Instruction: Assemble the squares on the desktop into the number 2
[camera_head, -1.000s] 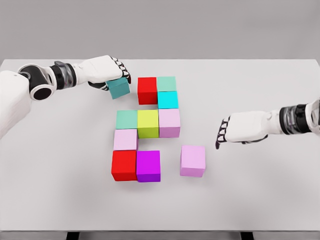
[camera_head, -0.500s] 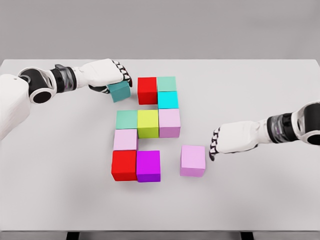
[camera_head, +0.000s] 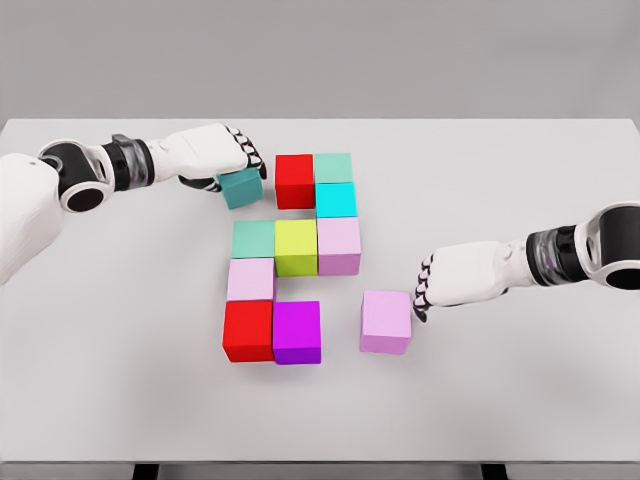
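Colored cubes lie on the white table (camera_head: 120, 330). The top row is a red cube (camera_head: 294, 181) and a green cube (camera_head: 333, 167), with a cyan cube (camera_head: 336, 200) below the green. The middle row is sea-green (camera_head: 254, 239), yellow-green (camera_head: 296, 247) and pink (camera_head: 339, 245). A pale pink cube (camera_head: 250, 279), a red cube (camera_head: 248, 330) and a magenta cube (camera_head: 297, 332) continue lower left. My left hand (camera_head: 238, 160) is shut on a teal cube (camera_head: 243, 187) just left of the top red one. My right hand (camera_head: 422, 290) is open, fingertips at the right side of a loose pink cube (camera_head: 386, 321).
The loose pink cube sits a short gap to the right of the magenta cube. The table's front edge (camera_head: 320, 462) runs along the bottom of the view. Both forearms reach in low over the table from the sides.
My left hand has carried the teal cube right and down toward the top red cube. My right hand has moved left and down until its fingertips reach the loose pink cube.
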